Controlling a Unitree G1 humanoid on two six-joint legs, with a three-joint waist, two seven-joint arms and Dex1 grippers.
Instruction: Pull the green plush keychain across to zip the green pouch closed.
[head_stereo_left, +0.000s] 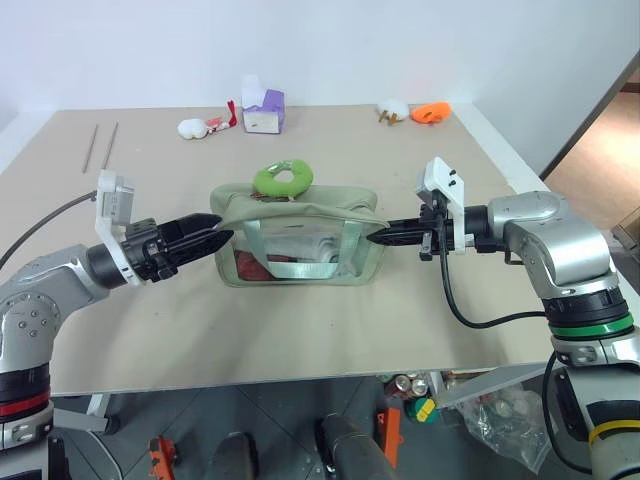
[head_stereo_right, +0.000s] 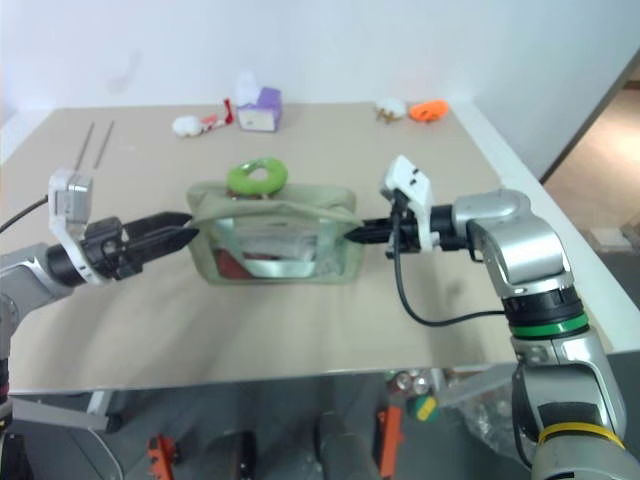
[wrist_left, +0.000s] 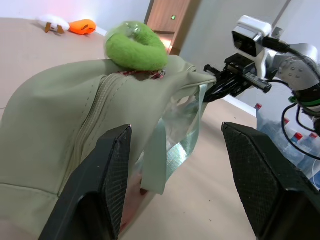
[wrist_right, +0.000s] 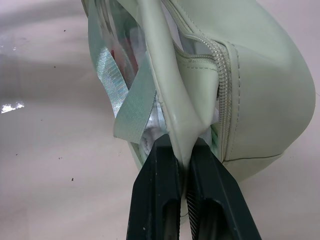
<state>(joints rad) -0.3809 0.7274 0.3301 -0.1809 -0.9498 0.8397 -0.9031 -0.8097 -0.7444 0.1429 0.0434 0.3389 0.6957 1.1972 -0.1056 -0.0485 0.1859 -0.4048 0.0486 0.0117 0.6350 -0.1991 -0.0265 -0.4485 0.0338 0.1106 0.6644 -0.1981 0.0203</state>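
I am clamping the right gripper (wrist_right: 184, 150) on an end tab of the green pouch (head_stereo_left: 300, 245), which is resting mid-table. I am holding the left gripper (head_stereo_left: 222, 236) released at the opposite end. The green plush keychain (head_stereo_left: 282, 178) is lying on the pouch top.

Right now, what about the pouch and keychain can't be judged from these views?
- Zipper slider: under the green plush keychain, hidden in head and left wrist views.
- How far the green pouch is zipped: the plush covers that stretch.
- Pouch contents: red shapes behind the clear window, too small to identify.
- Pouch's far side: hidden by its body.
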